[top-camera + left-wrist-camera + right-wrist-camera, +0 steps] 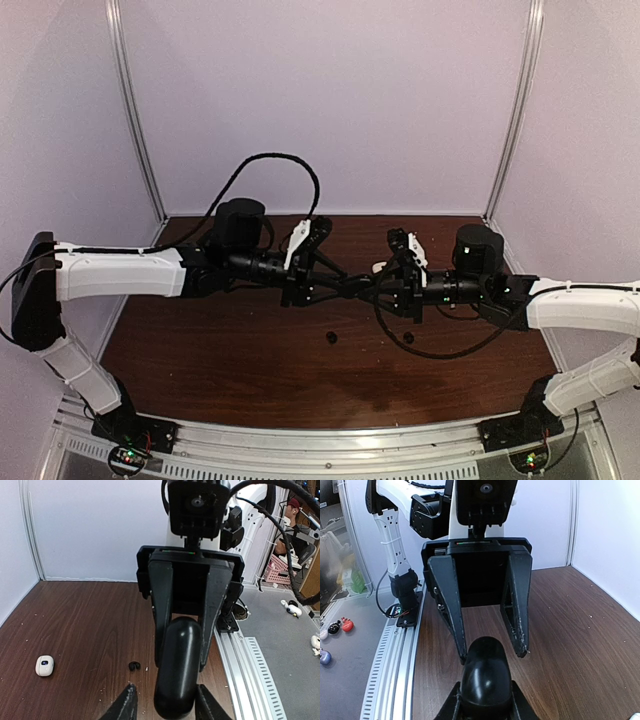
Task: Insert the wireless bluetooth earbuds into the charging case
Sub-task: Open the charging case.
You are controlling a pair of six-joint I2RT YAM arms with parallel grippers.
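Note:
A glossy black oblong charging case [485, 675] is held in the air between both arms above the table's middle. My right gripper [485, 707] is shut on its near end. My left gripper [166, 707] is open, with its fingers straddling the case's other end [175, 670] and a gap on at least one side. In the top view the two grippers meet at the centre [355, 287]. Two tiny black earbuds [133, 666] lie apart on the wood below; they also show in the top view [331, 336]. No white earbuds are on the wood.
A small white rounded object with a dark window [44, 665] lies on the brown wooden table [220, 350]. White walls close the back and sides. An aluminium rail [320, 440] runs along the near edge. A black cable [440, 350] loops under the right arm.

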